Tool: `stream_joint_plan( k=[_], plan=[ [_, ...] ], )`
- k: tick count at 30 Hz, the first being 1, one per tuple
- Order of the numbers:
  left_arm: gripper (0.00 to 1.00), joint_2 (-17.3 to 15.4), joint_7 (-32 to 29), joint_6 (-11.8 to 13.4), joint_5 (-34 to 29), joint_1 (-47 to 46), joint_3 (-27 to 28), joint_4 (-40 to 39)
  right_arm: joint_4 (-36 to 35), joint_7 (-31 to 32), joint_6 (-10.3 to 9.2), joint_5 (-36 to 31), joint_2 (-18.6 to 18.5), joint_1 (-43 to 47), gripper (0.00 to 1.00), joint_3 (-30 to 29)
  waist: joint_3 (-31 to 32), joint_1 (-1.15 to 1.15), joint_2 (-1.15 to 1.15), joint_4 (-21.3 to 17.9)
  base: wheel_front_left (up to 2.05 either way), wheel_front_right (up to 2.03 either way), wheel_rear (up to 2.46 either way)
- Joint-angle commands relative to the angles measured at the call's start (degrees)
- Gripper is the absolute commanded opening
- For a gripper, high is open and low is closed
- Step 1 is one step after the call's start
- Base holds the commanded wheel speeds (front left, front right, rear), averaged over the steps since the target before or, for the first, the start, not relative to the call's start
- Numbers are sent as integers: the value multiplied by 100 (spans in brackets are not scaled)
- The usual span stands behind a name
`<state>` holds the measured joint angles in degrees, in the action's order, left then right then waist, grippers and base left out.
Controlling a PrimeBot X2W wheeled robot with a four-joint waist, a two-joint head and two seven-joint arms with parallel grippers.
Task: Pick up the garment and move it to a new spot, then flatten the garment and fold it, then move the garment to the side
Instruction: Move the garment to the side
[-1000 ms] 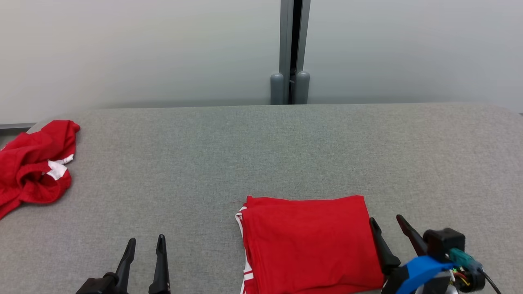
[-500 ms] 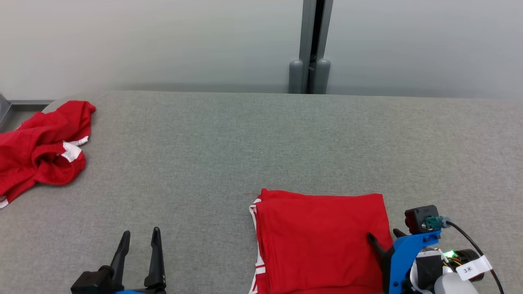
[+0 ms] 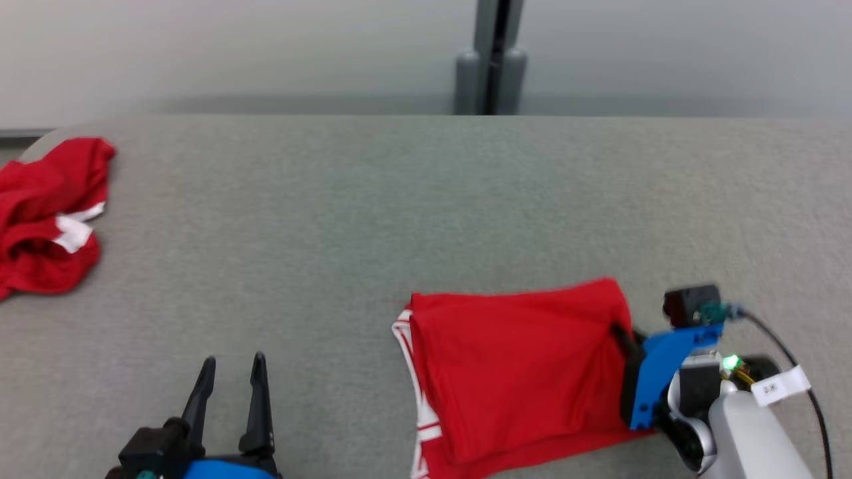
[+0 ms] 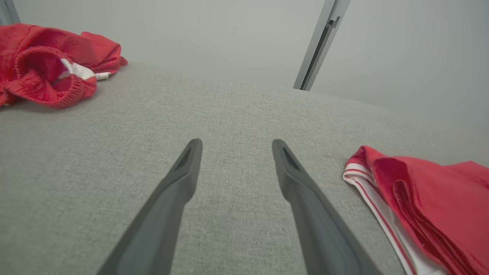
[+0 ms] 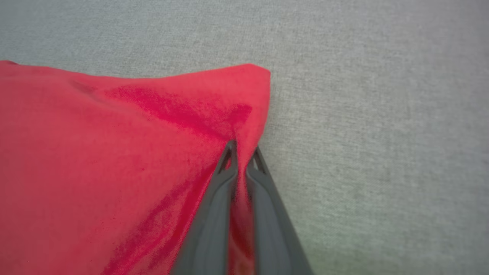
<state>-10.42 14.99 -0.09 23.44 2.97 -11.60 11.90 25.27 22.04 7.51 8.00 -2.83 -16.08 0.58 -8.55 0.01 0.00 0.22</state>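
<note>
The folded red garment (image 3: 519,372) with white side stripes lies at the front right of the grey table; it also appears at the right of the left wrist view (image 4: 428,198). My right gripper (image 3: 622,336) is shut on the garment's right edge, and the cloth there is pinched up into a ridge between the fingers (image 5: 241,151). The fabric (image 5: 114,160) spreads left of those fingers. My left gripper (image 3: 229,369) stands open at the front left, well clear of the garment, with bare table between its fingers (image 4: 235,147).
A second, crumpled red garment with white trim (image 3: 46,213) lies at the table's far left edge, also seen in the left wrist view (image 4: 49,61). A grey post (image 3: 491,60) stands behind the table (image 3: 373,199) against a pale wall.
My right gripper has moved onto the folded garment's right edge and shut on it, pinching that edge. The head camera has shifted. The left gripper stays open.
</note>
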Motion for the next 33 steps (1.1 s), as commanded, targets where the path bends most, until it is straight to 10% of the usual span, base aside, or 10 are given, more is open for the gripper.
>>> stream_joint_plan(
  k=[1, 19, 33],
  plan=[
    [100, 20, 27, -44, -51, -141, -6, -42, -44, -79, -4, -58, -88, -160, 0, -68, -48, -1, 0, -106, 0, 0, 0],
    [100, -605, -576, -97, -501, -878, -126, -1009, -138, -876, -3, -29, -196, -1160, 0, -920, -1384, -1, 0, -2421, 0, 0, 0],
    [100, -864, -961, 18, -483, -876, -66, -1439, 608, -1139, -3, -239, -364, -2195, 0, -1081, -1640, -1, 0, -2186, 0, 0, 0]
  ],
)
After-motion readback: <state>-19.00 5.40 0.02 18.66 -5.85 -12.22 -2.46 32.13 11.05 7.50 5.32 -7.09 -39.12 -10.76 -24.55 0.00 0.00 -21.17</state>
